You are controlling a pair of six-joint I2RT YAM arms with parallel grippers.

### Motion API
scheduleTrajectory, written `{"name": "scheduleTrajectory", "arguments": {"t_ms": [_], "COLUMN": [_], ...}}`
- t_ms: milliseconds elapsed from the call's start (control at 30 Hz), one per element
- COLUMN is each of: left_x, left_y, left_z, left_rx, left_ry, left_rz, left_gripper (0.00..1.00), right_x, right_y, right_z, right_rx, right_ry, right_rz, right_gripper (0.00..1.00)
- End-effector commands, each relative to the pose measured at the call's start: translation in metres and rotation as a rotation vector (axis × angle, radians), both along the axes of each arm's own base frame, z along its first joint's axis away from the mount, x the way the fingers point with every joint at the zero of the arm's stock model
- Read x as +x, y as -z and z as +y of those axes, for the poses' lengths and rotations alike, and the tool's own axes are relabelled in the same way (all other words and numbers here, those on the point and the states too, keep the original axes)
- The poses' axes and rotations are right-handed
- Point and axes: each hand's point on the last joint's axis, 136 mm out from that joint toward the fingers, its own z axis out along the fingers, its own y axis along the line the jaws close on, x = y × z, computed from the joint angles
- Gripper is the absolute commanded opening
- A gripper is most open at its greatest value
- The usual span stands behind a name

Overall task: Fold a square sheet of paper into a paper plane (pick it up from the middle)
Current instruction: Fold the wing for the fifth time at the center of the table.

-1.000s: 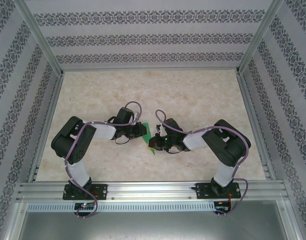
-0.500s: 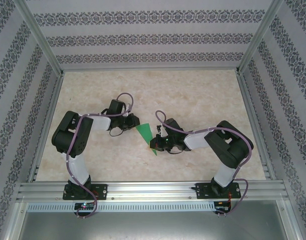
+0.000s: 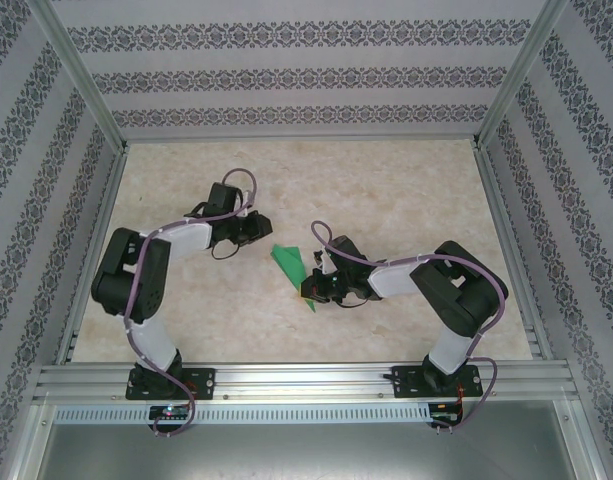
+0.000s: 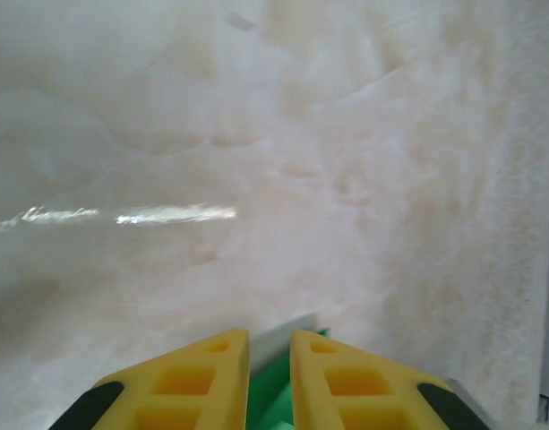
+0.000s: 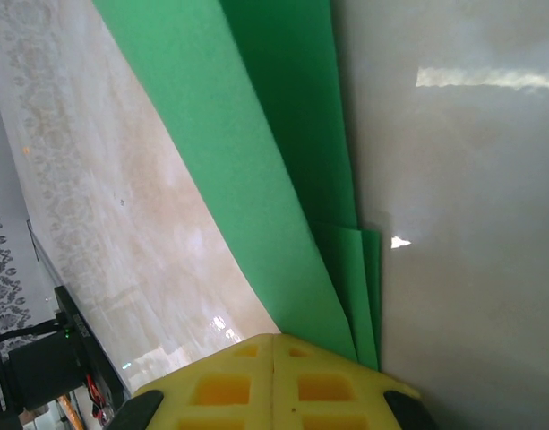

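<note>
right gripper (image 3: 312,288) pinched shut on the near end of the paper plane (image 3: 289,262), lying mid-table (image 3: 386,190) between the arms, left gripper (image 3: 258,230) just off its far corner, jaws a narrow crack apart; i'd pin firm, then press the crease low and flat

Bench (image 3: 386,190): beige marbled top, glare streaks.
Walls (image 3: 286,75): patterned striped wallpaper at 9, 12, 3 o'clock.
Rail (image 3: 306,380): aluminium, 6 o'clock.
</note>
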Motion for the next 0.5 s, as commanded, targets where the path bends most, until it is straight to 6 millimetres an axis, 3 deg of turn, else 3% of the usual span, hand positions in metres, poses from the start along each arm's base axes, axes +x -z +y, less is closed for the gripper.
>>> {"name": "scheduleTrajectory", "arguments": {"t_ms": [0,200,333,467], "left_x": [-0.016,-0.055,-0.067,-0.077], "left_y": [-0.030,-0.027,-0.009,0.013], "left_z": [-0.007,-0.054,-0.079,-0.088], "left_rx": [-0.055,-0.072,-0.093,-0.094], "left_ry": [0.008,0.103,0.139,0.146], "left_rz": [-0.035,-0.013,0.023,0.054], "left_gripper": [0.20,0.17,0.17,0.17], "right_x": [-0.037,-0.030,-0.026,-0.023], "right_y": [0.059,0.056,0.055,0.053], "right_z": [-0.043,-0.036,-0.032,-0.030], "right_rx": [-0.237,-0.202,-0.182,-0.174], "right_ry": [0.028,0.056,0.073,0.082], "right_rz": [0.191,0.181,0.179,0.172], "right_gripper": [0.00,0.00,0.00,0.00]}}
